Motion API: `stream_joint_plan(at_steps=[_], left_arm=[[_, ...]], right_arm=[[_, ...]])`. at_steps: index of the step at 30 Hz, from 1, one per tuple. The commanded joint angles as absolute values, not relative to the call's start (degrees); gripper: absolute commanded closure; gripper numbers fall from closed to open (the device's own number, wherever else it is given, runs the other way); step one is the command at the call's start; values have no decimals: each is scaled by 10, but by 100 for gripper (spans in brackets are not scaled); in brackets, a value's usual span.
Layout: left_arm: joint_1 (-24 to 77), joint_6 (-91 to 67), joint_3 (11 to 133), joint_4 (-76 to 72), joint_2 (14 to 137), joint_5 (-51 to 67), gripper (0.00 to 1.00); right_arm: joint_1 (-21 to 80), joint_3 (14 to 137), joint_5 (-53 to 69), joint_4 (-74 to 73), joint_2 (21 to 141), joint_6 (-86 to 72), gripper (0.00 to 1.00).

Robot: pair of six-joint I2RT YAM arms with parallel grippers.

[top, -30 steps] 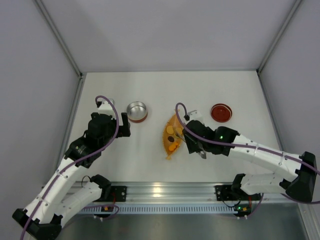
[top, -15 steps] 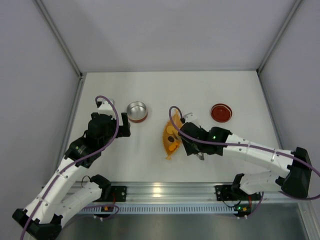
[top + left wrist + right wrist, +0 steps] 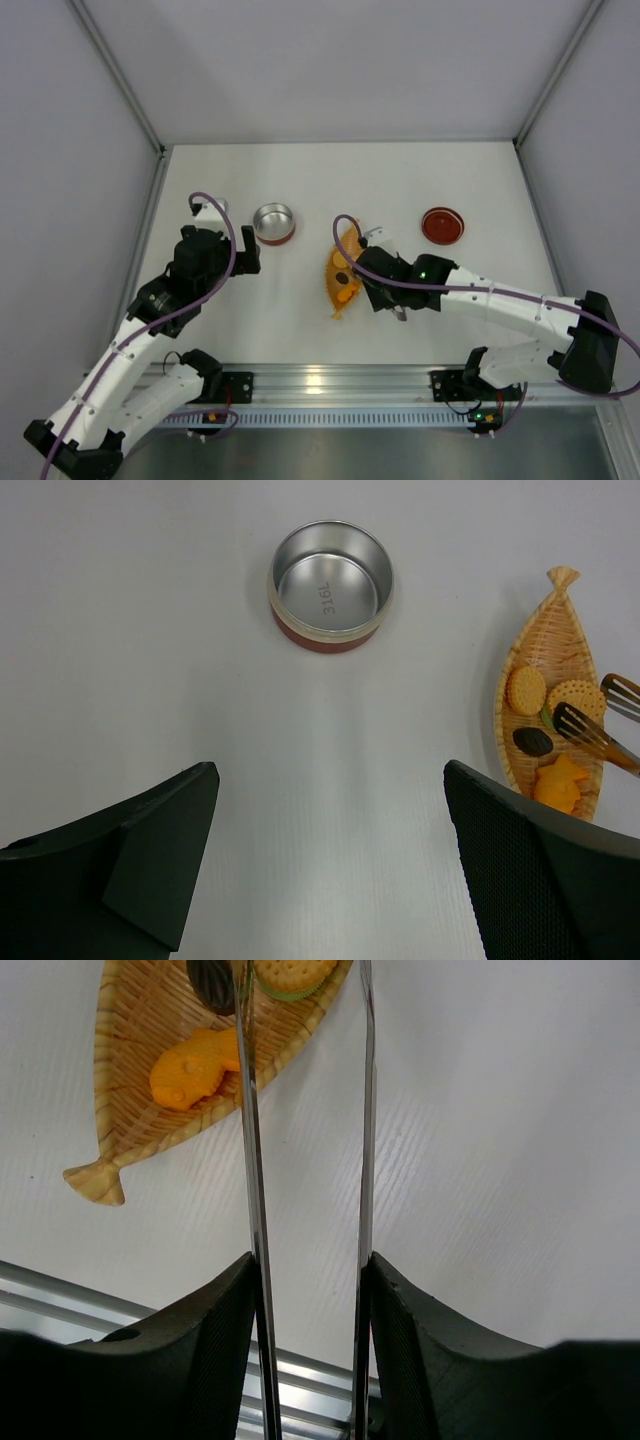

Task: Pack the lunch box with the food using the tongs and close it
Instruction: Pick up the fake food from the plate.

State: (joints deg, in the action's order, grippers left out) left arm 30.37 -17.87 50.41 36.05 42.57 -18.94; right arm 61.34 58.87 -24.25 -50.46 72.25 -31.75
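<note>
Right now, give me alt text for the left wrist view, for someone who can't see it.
An empty, open lunch box, silver inside, sits top centre on a white table. At right, a fish-shaped wicker tray holds the food, with tongs reaching over it from the right edge. The left pincer frames the bottom, wide open.

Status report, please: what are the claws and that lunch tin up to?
Left gripper open, hovering. Right gripper shut on tongs, tips at food in tray. Tin empty, lid off. Nothing in the way.
</note>
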Motion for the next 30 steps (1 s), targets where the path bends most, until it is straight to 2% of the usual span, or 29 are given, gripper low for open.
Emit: stream_joint_plan(at_steps=[1, 11, 25, 30], left_arm=[[302, -179, 502, 352, 418, -191, 1], [301, -179, 502, 352, 417, -192, 1], [302, -179, 502, 352, 418, -191, 1], [301, -179, 502, 352, 420, -191, 1]], right_arm=[[628, 611, -260, -491, 723, -323, 56], [634, 630, -263, -499, 724, -321, 66], [640, 678, -272, -525, 712, -315, 69], [640, 730, -272, -515, 736, -299, 69]])
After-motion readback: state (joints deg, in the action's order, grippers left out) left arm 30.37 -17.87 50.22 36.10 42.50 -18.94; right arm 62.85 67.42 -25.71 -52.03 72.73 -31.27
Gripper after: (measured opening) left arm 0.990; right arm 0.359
